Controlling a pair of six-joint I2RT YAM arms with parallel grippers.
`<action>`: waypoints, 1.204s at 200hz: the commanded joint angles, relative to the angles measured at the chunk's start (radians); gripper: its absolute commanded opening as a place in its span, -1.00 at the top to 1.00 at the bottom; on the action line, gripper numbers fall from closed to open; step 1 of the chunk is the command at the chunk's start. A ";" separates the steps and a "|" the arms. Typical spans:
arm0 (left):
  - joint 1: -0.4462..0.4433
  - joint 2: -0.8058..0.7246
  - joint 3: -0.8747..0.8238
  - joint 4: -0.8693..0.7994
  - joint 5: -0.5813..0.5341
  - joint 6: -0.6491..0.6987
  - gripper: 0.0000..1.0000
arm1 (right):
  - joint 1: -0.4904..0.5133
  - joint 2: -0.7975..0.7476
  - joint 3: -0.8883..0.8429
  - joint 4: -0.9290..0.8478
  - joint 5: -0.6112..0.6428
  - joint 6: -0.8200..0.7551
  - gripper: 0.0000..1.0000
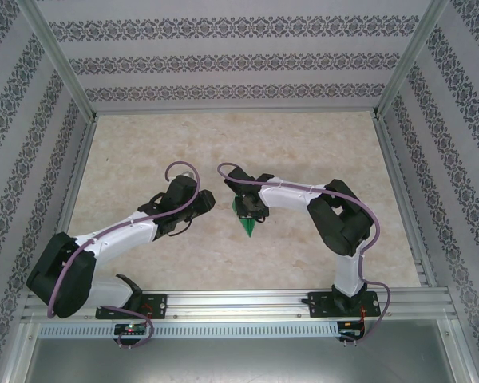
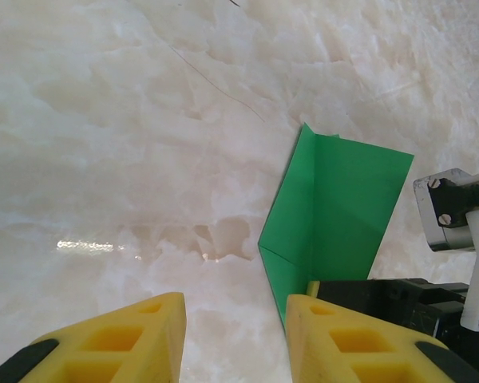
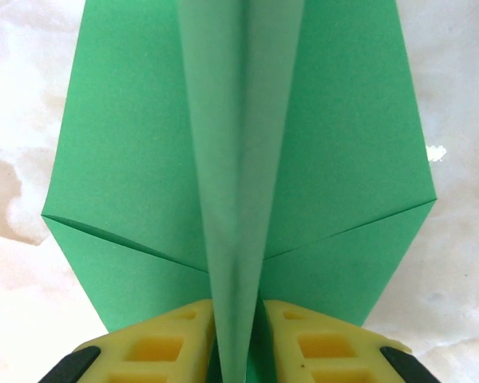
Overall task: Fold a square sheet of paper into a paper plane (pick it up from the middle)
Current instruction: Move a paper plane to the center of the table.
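While the right claw (image 3: 238, 323) is closed narrowly on the raised centre crease of the bright green folded paper plane (image 3: 327, 159), its yellow fingers (image 3: 156, 343) pressing that ridge from both sides, the folding looks close to finished. The wings spread out to either side of the pinched keel, with slanting creases running from it. The top view puts the paper plane near the middle of the pale marbled bench (image 1: 223, 144), between the two arms, its tip pointing toward their bases. Whether it rests on the bench or is lifted slightly clear cannot be told. The left claw (image 2: 235, 307) hangs low just beside the plane, its jaws partly apart with bare bench between them, gripping nothing. The step in hand appears to be the last shaping of the wings about the centre fold. The next move likely calls for a steady pinch from the right claw. The left claw should approach a wing gently, because thin paper would buckle or slide under a sideways push.
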 commanded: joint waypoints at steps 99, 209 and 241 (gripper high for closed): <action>0.012 -0.016 0.042 -0.059 -0.029 0.050 0.23 | 0.001 0.035 0.095 -0.101 0.036 -0.034 0.47; 0.014 -0.078 0.116 -0.210 -0.196 0.140 0.17 | -0.012 -0.482 0.098 -0.113 0.357 -0.137 -0.41; 0.025 -0.147 0.118 -0.283 -0.375 0.209 -0.12 | -0.107 -0.707 -0.160 0.089 0.612 -0.206 -0.96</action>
